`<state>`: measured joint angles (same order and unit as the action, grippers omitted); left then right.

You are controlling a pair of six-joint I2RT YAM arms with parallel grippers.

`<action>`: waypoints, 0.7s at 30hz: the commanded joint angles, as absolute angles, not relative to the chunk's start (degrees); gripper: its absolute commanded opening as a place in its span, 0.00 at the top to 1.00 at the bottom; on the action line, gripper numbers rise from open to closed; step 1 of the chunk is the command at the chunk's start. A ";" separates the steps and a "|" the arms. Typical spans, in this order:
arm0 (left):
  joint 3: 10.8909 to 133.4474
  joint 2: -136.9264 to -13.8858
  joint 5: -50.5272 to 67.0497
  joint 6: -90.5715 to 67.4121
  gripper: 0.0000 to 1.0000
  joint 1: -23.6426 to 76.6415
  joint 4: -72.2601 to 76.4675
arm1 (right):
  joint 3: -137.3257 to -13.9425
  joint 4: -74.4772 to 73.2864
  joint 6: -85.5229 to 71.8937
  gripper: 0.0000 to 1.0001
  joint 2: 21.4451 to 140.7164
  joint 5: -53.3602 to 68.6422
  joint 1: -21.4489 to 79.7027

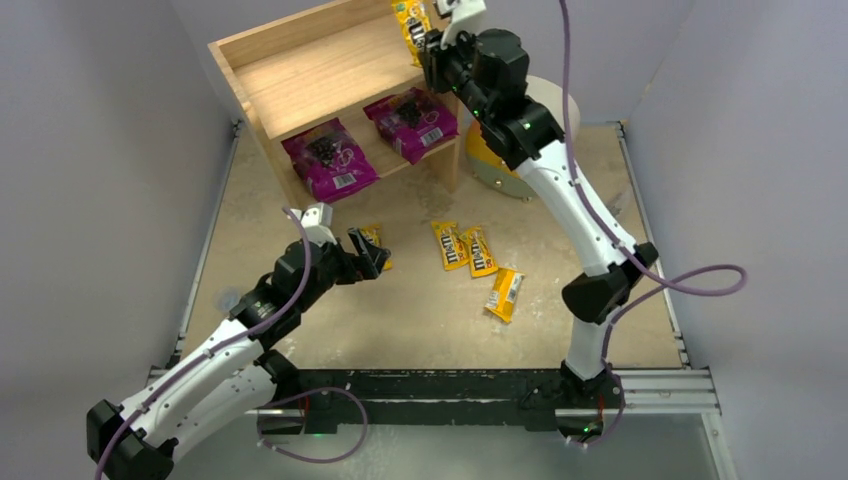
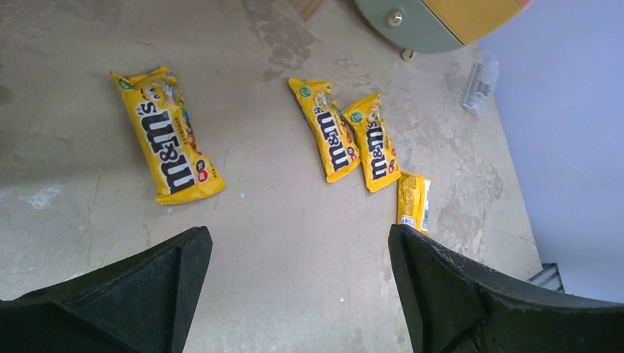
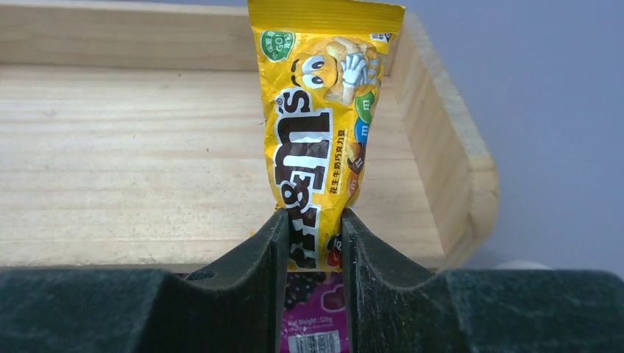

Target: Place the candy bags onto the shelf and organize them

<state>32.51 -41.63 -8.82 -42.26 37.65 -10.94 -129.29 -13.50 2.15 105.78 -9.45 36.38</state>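
The wooden shelf [image 1: 300, 75] stands at the back left. Two magenta bags [image 1: 328, 158] [image 1: 412, 122] lie on its lower tier. My right gripper [image 1: 432, 42] is opening on a yellow M&M's packet [image 3: 324, 125], still between its fingers over the right end of the shelf's top tier [image 3: 132, 154]; it shows in the top view too [image 1: 411, 22]. Several yellow packets lie on the table: one [image 2: 166, 135] by my left gripper [image 1: 368, 250], two side by side [image 2: 330, 138] [image 2: 372, 142], one turned over [image 2: 413, 200]. My left gripper [image 2: 298, 254] is open and empty above the table.
A round white-topped drum [image 1: 505, 150] with coloured drawers stands right of the shelf, behind the right arm; its edge shows in the left wrist view [image 2: 441, 22]. A small clear wrapper [image 2: 478, 82] lies near the right wall.
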 commanded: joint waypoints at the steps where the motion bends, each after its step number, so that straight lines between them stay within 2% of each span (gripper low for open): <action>1: 32.43 -41.00 -10.62 -41.74 0.04 37.65 -11.46 | -134.08 -10.55 8.14 0.67 108.75 -6.39 36.61; 8: 32.30 -40.14 -11.52 -41.75 0.04 37.68 -12.74 | -134.45 -8.89 9.11 0.63 111.20 -7.64 36.00; 12: 32.21 -39.85 -11.70 -41.84 0.04 37.63 -13.14 | -133.46 -8.33 9.55 0.49 111.70 -7.86 35.61; 15: 32.19 -39.74 -11.76 -41.75 0.04 37.65 -13.24 | -133.66 -7.69 9.58 0.31 111.85 -9.25 35.60; 21: 31.57 -39.64 -11.45 -42.18 0.04 37.63 -12.66 | -128.65 -0.89 8.77 0.22 108.34 -11.36 35.58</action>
